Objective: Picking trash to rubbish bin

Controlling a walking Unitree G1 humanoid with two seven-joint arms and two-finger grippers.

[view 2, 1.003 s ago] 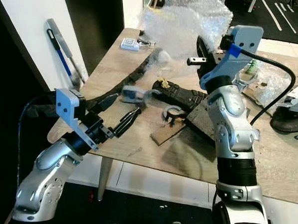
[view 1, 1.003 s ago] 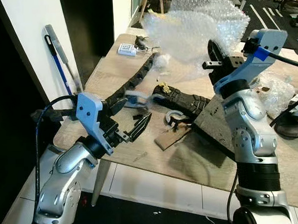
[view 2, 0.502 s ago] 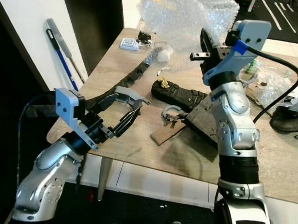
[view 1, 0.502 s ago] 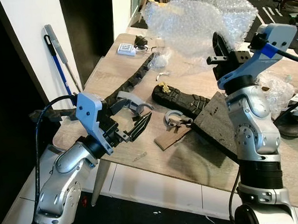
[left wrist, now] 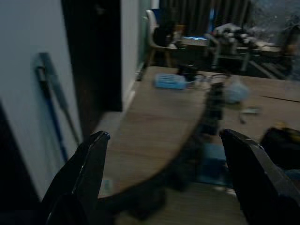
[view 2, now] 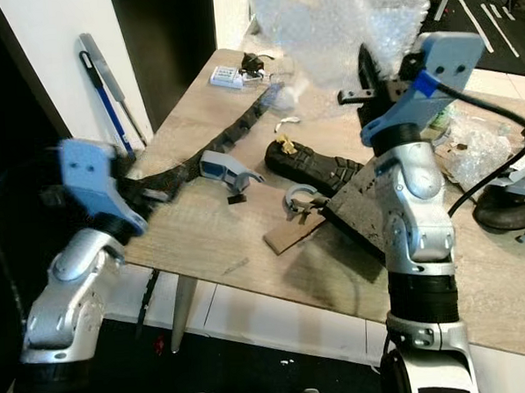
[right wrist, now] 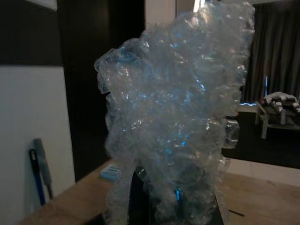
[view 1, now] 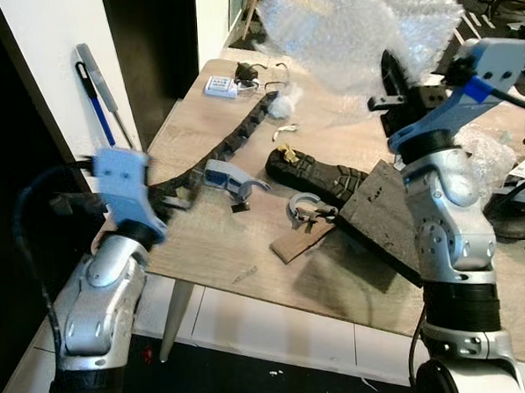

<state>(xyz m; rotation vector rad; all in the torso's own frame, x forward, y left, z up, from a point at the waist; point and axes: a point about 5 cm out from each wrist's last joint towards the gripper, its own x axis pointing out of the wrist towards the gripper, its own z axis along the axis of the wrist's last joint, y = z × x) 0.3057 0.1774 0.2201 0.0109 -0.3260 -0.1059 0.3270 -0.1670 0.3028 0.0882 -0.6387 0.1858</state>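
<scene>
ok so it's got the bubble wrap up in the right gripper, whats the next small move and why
Probably carry the bubble wrap away from the table toward a bin. The right gripper holds it raised well above the tabletop, so lifting looks done. The left gripper is open and empty at the table's edge, free for another piece.

The left arm [view 1: 114,222] is smeared with motion blur, its fingers lost against the table edge. Bubble wrap [view 1: 359,24] runs off the top edge, and it swallows the right gripper [right wrist: 173,206] fingers.
</scene>
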